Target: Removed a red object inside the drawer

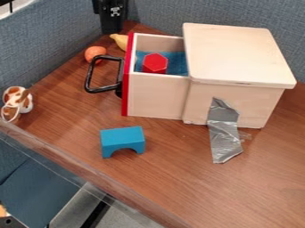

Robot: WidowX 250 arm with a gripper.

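The gripper (112,17), black with a small white mark on its side, is at the top edge, left of centre, behind and to the left of the drawer. Inside the pulled-out wooden drawer (156,95) lies a red hexagonal object (155,63) on a blue lining. The drawer has a red front with a black handle and extends leftward from a pale wooden box. The gripper is apart from the red object.
A blue arch block (122,139) sits in front of the drawer. Behind the handle are an orange round object (95,54) and a yellow one (120,41). A brown-and-white toy (18,102) stands at far left. Silver tape (224,136) runs from box to table.
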